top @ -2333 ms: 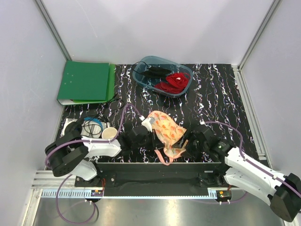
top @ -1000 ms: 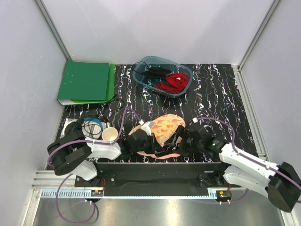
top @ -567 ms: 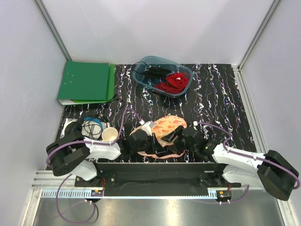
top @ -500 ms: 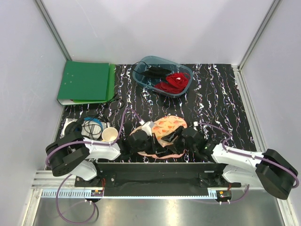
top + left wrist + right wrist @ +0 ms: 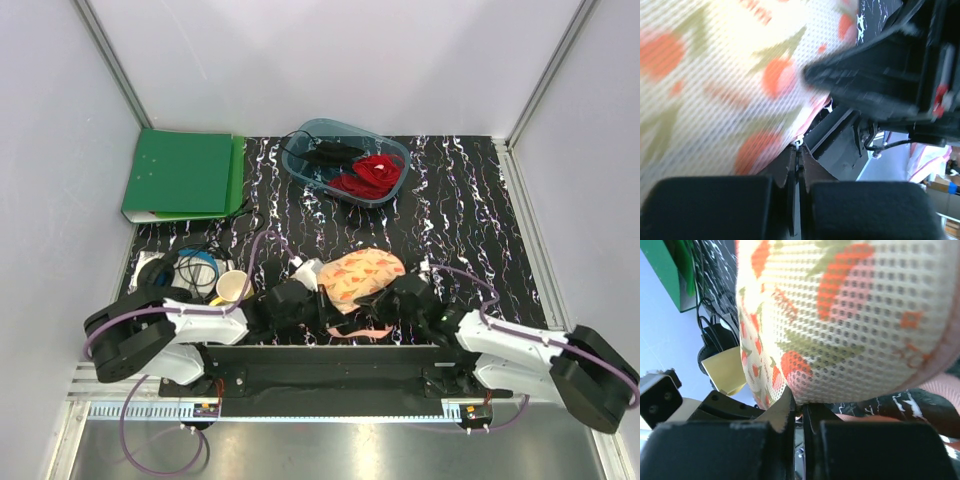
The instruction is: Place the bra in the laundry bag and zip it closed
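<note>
The laundry bag (image 5: 366, 271) lies near the table's front edge as a peach mesh pouch with orange print, and a pink trim strip (image 5: 364, 330) trails below it. My left gripper (image 5: 322, 308) is at its left side. In the left wrist view this gripper (image 5: 796, 152) is shut on the bag's edge beside a small white zip ring (image 5: 799, 144). My right gripper (image 5: 377, 300) sits under the bag's near right edge. In the right wrist view its jaws (image 5: 801, 407) are shut on the bottom seam of the laundry bag (image 5: 850, 315). The bra is hidden.
A blue-grey tub (image 5: 392, 146) holding red and black garments stands at the back centre. A green binder (image 5: 180, 175) lies at the back left. A paper cup (image 5: 232, 287) and coiled cables (image 5: 195, 268) sit behind the left arm. The right arm (image 5: 890, 65) crosses the left wrist view.
My right gripper moved left in under the bag's near edge and went from wide open to shut. The bag settled flatter and shifted slightly right. The left gripper stayed shut.
</note>
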